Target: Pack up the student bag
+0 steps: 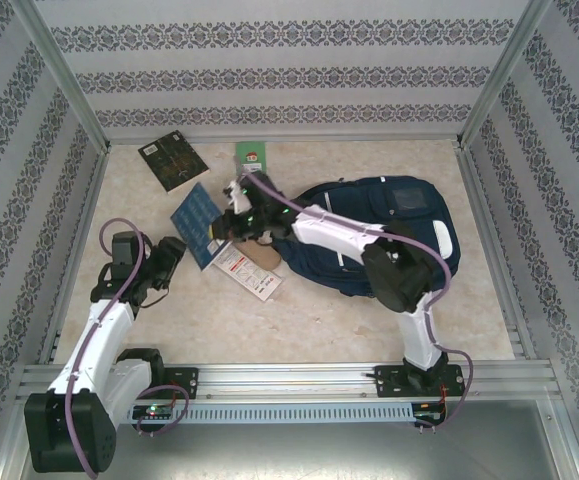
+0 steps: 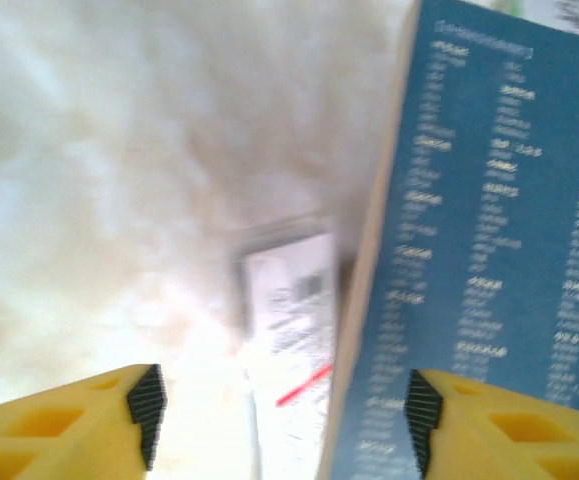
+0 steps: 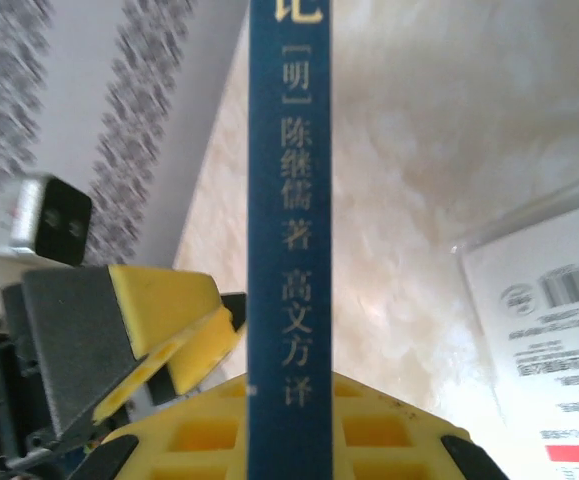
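Patterned walls close round a pale marbled counter (image 1: 299, 330), and the student bag (image 1: 389, 215) lies on its right half, under my right arm. The blue book (image 1: 201, 222) is well left of the bag, just beside a white packet (image 1: 251, 272) lying flat.

As I judge it, the step is to pass this book to my left gripper. To do that well I should hold the pinch firm, lift the book clear of the packet, and close my left gripper on the book before the right lets go. From here I cannot tell whether the bag's mouth is open.

My right fingers (image 3: 389, 440) are closed narrow on the book, its spine rising between them. My left fingers (image 2: 69, 425) stand wide apart, holding nothing, with the book's edge running between them.
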Controlling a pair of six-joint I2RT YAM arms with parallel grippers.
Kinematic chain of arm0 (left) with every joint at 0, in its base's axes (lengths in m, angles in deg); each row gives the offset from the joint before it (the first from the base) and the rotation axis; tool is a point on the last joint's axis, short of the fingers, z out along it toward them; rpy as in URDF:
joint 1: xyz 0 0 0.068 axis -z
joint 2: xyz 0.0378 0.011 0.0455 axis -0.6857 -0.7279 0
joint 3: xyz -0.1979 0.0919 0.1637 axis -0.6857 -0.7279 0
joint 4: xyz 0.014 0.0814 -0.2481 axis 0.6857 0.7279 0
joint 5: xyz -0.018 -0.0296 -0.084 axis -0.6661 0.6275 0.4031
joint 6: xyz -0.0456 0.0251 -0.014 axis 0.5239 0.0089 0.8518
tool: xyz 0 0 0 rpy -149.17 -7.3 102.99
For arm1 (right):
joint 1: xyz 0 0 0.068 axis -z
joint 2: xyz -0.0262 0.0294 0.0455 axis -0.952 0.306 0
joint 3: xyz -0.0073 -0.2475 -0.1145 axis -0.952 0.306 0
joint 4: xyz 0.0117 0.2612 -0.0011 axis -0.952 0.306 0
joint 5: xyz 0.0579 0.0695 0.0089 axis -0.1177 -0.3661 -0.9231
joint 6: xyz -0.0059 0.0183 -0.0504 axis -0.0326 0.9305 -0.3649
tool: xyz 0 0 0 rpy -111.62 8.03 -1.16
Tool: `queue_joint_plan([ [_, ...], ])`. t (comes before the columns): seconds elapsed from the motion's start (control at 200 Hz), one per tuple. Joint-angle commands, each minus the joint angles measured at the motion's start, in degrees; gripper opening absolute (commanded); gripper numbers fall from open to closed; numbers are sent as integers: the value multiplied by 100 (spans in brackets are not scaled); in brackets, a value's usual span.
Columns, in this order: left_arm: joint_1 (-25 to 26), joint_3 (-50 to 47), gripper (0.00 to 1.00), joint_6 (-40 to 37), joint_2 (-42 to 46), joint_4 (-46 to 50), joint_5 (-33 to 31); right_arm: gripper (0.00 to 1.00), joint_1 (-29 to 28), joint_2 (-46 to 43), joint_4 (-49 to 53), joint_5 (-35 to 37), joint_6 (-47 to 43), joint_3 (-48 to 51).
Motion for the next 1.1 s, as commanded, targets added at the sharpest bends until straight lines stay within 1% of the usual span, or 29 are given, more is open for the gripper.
queue_joint_plan([
  [0.0,41,164,73,570,-150,-1462,793,0,237,-498,-858,-294,563,391],
  [0.035,41,157,75,695,-226,-1855,920,0,324,-584,-1167,-407,776,542],
  [0.09,53,164,82,874,-341,-2360,1071,0,431,-692,-1602,-576,1094,736],
  [0.145,67,182,82,1036,-468,-2792,1183,0,507,-775,-1923,-693,1356,860],
  [0.28,191,335,78,1336,-829,-3579,1376,0,596,-892,-2798,-912,1968,1133],
  [0.42,338,577,73,1468,-1235,-3892,1554,0,634,-893,-3613,-1024,2518,1325],
  [0.555,383,573,71,1571,-1318,-4008,1516,0,646,-868,-4118,-1079,2854,1444],
  [0.585,396,573,66,1579,-1326,-4018,1503,0,644,-854,-4219,-1089,2910,1470],
  [0.704,410,585,39,1778,-1370,-4225,1467,0,645,-805,-4336,-1134,2978,1541],
  [0.779,410,622,22,1832,-1364,-4201,1443,0,649,-814,-4277,-1109,2903,1595],
  [0.829,408,670,12,1799,-1330,-4086,1434,0,652,-830,-4129,-1081,2787,1629],
  [0.844,410,686,10,1780,-1321,-4036,1432,2,655,-839,-4078,-1067,2735,1636],
  [0.864,410,713,7,1739,-1303,-3940,1425,8,664,-856,-3975,-1048,2653,1655],
  [0.889,410,750,3,1680,-1273,-3803,1408,18,673,-881,-3821,-1017,2548,1688],
  [0.909,410,781,0,1632,-1251,-3695,1393,25,685,-906,-3687,-973,2449,1714],
  [0.934,410,825,0,1550,-1227,-3560,1388,29,702,-950,-3480,-903,2312,1757],
  [0.974,410,893,0,1417,-1189,-3344,1379,33,753,-1037,-3087,-785,2039,1832],
  [1.024,410,962,0,1272,-1161,-3101,1375,41,826,-1208,-2480,-512,1598,1940],
  [1.094,410,1065,0,1039,-1125,-2797,1374,42,912,-1492,-1267,59,932,1962],
])
